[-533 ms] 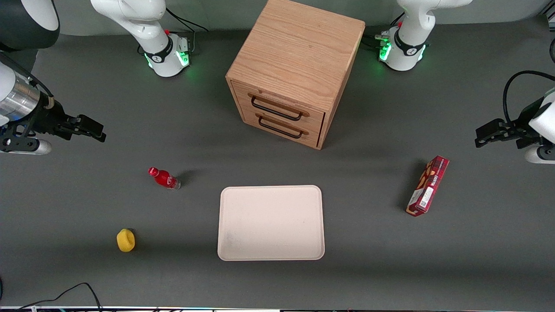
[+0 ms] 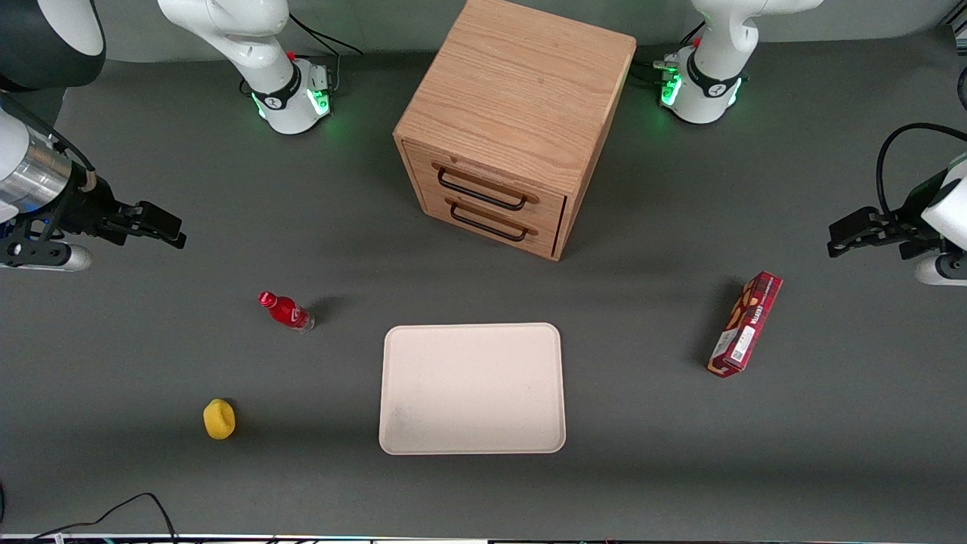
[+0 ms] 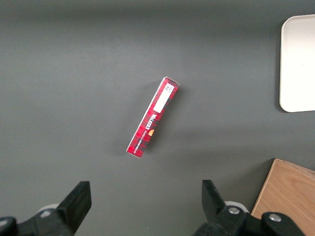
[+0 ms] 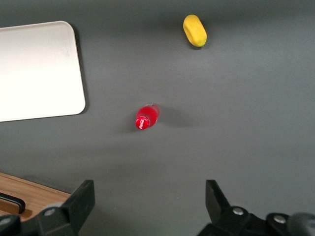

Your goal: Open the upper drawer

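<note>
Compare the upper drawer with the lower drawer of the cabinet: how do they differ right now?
The upper drawer sits directly under the cabinet top; the lower drawer sits beneath it, nearest the table. Otherwise they match: both oak fronts with a long black bar handle, and both look closed, flush with each other. The gripper hangs open toward the working arm's end of the table, touching neither.

Lighting was even and diffuse from overhead, moderately bright. The matte grey worktop (image 2: 136, 483) showed no glare. The cabinet (image 2: 521, 91) cast a soft, broad shadow; the red bottle (image 2: 285, 310) and red box (image 2: 745, 323) threw short blurred ones. The pale tray (image 4: 37, 69) was nearly overexposed in the right wrist view. The claw (image 4: 147, 206) fingers (image 4: 78, 201) appeared slightly soft, spread apart. Green base LEDs tinted the worktop nearby.
</note>
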You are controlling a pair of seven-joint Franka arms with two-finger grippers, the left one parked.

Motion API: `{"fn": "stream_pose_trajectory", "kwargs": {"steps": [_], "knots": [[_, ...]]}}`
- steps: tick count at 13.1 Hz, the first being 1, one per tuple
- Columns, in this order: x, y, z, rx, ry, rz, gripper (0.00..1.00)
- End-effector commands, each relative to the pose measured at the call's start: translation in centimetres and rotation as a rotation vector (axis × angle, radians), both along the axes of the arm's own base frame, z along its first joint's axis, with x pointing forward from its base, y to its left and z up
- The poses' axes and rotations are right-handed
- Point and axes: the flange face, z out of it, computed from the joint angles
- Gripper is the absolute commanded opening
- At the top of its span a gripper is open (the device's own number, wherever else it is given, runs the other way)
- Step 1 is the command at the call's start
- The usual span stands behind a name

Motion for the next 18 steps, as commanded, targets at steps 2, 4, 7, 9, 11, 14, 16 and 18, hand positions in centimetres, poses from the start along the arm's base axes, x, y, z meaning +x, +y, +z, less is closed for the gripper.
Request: {"fn": "stream_pose_trajectory", "kwargs": {"steps": [2, 4, 7, 9, 11, 14, 16, 18], "knots": [[0.4, 5.8, -0.4, 0.12, 0.015, 0.081, 1.0], [0.6, 10.4, -0.8, 0.145, 0.013, 0.249, 1.0], [1.3, 17.2, -3.3, 0.202, 0.003, 0.566, 1.0], [1.1, 23.3, -4.6, 0.244, 0.007, 0.761, 1.0], [-0.1, 27.6, -5.4, 0.277, 0.016, 0.83, 1.0], [-3.1, 34.0, -6.9, 0.342, -0.001, 0.927, 1.0], [-4.4, 36.9, -9.6, 0.388, 0.038, 0.978, 1.0], [-5.1, 38.6, -12.2, 0.393, 0.08, 1.022, 1.0]]}}
